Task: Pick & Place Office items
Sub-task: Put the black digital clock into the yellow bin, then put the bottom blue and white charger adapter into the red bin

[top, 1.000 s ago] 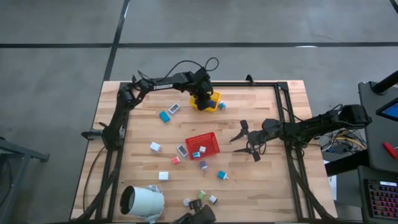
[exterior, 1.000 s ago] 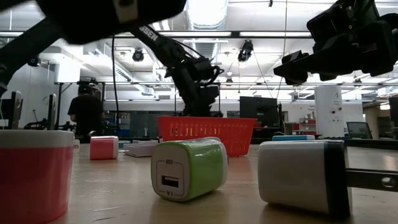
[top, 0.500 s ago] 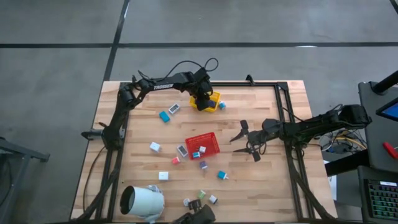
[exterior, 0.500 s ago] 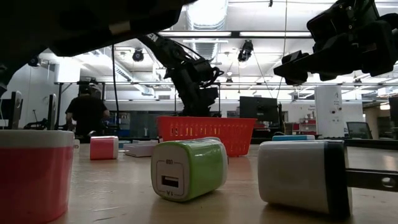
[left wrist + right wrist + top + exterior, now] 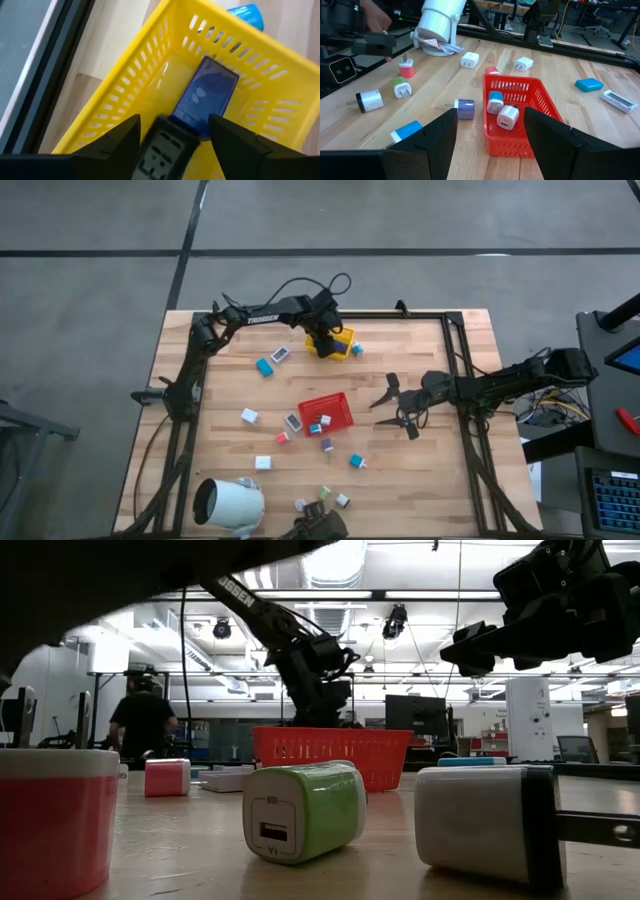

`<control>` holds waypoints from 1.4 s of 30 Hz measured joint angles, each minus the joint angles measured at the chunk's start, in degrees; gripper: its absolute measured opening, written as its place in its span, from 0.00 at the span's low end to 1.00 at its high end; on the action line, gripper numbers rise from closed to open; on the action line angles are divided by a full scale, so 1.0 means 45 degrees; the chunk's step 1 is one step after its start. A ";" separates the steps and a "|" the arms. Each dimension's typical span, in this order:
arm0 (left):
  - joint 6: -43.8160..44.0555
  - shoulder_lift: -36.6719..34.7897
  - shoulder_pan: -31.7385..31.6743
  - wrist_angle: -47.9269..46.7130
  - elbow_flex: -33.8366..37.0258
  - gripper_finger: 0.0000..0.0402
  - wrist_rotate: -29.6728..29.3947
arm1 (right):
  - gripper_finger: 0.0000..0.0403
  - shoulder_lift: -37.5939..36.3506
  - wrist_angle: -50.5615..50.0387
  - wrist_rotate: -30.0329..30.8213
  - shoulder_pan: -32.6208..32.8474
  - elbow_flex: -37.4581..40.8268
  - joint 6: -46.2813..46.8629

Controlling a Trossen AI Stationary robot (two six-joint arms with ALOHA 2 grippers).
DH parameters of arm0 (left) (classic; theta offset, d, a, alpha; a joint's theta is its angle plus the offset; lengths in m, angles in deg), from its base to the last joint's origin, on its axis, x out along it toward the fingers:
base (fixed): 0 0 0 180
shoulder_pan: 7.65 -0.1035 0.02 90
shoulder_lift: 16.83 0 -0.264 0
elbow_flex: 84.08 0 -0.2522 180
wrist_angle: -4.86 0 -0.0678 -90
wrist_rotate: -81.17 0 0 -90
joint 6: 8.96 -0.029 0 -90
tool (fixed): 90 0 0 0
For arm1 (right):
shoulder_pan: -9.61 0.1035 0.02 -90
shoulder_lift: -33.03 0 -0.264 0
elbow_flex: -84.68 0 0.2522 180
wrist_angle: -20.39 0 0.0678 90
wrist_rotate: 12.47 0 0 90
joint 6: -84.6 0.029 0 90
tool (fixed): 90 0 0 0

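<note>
I see the pale wooden plank counter strewn with small blocky office items. My left tool hangs inside the yellow plastic slatted tray, fingers apart, a black block lying between them. My right tool hovers spread beside the red plastic tray. Beyond, a person stands in the lit workshop.

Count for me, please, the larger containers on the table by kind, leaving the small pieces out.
Yellow tray: 1
Red tray: 1
White cylinder: 1
Total: 3
</note>
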 joint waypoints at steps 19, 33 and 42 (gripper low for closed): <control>-0.0903 -0.0745 0.0852 0.0786 -0.0779 0.59 -0.0207 | 0.56 0.0000 -0.0089 -0.0003 0.0005 0.0000 0.0005; -0.0806 -0.4197 0.1740 0.7152 0.3659 0.59 0.0478 | 0.56 0.0000 0.0011 -0.0005 0.0005 0.0109 0.0136; 0.0169 -0.7248 0.1917 1.2875 0.8914 0.59 0.0481 | 0.56 0.0010 0.0258 -0.0008 0.0005 0.0121 0.0010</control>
